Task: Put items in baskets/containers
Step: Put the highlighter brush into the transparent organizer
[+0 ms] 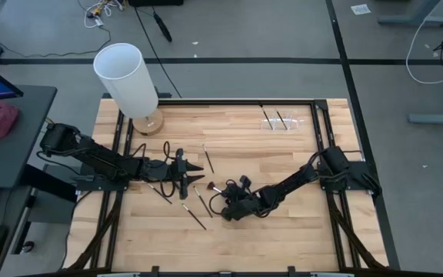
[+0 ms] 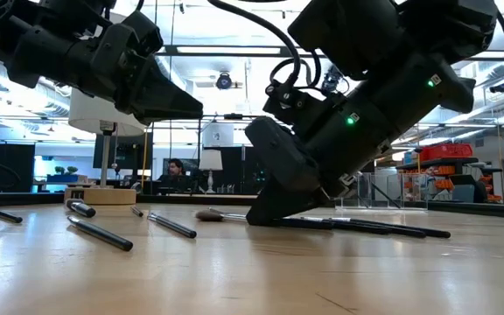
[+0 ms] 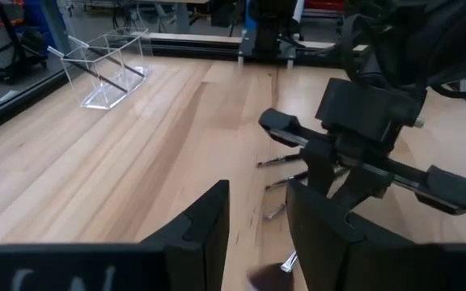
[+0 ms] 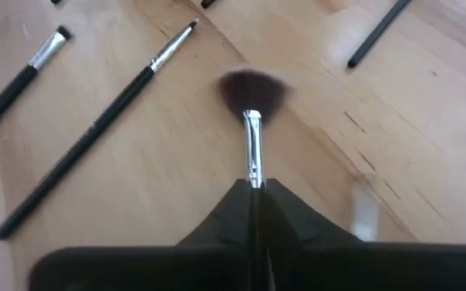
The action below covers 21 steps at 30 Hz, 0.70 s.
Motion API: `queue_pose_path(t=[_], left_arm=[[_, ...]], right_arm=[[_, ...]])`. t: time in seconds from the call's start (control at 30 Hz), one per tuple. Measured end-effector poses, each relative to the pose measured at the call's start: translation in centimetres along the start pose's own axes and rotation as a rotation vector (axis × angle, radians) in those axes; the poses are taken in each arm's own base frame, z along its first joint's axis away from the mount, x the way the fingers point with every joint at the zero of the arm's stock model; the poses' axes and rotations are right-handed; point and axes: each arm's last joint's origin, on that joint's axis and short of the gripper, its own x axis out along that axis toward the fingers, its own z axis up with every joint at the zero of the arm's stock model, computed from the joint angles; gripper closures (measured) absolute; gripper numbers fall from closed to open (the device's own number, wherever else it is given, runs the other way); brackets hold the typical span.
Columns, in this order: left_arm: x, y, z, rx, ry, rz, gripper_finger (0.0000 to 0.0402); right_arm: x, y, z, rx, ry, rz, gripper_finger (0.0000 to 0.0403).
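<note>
Several thin dark-handled brushes [image 1: 194, 214] lie flat and scattered on the wooden table between the two arms. My right gripper [image 4: 256, 194] reaches down to the table near the middle and is shut on a fan brush [image 4: 249, 89] with dark bristles. My left gripper [image 3: 257, 226] hovers open a little left of it, above the table, with nothing between its fingers. The clear holder [image 1: 283, 121] stands at the table's far right with two brushes leaning inside. My right gripper pinches the fan brush by its handle just behind the silver ferrule [image 4: 253, 166], between its two fingertips. The fingers slant down from the table's right side and lie along the brush. The brush lies on the table, its bristles [image 2: 208, 214] ahead of the fingers.
A tall white cylinder [image 1: 125, 77] on a round wooden base stands at the far left corner. More loose brushes [image 4: 87, 137] lie close beside the held one. Bare wood [image 1: 283, 231] stretches along the near right. A black frame edges the table.
</note>
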Motion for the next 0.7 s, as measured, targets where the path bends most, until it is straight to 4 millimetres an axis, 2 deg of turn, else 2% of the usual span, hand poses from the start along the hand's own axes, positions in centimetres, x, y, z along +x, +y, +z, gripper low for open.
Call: queue_pose_path(t=[0.2, 0.33, 0.47, 0.6, 0.7], left_arm=[[0.0, 0.0, 0.0, 0.001, 0.003, -0.003, 0.0275], [0.0, 0.0, 0.0, 0.001, 0.003, -0.008, 0.0275], [0.0, -0.1, 0.0, 0.001, 0.006, -0.02, 0.0275], [0.0, -0.1, -0.1, 0.001, 0.009, -0.026, 0.0275], [0.0, -0.2, -0.1, 0.015, 0.013, -0.076, 0.0275]], right_arm=[[-0.4, 0.2, 0.2, 0.007, 0.006, 0.028, 0.0384], [-1.9, 0.1, 1.7, -0.017, 0.019, 0.076, 0.0393], [-4.4, -0.1, 3.1, -0.045, -0.019, 0.112, 0.0393], [-6.7, -1.9, 2.4, -0.034, -0.123, 0.136, 0.0393], [-8.6, -3.4, 1.8, 0.045, -0.261, 0.24, 0.0393]])
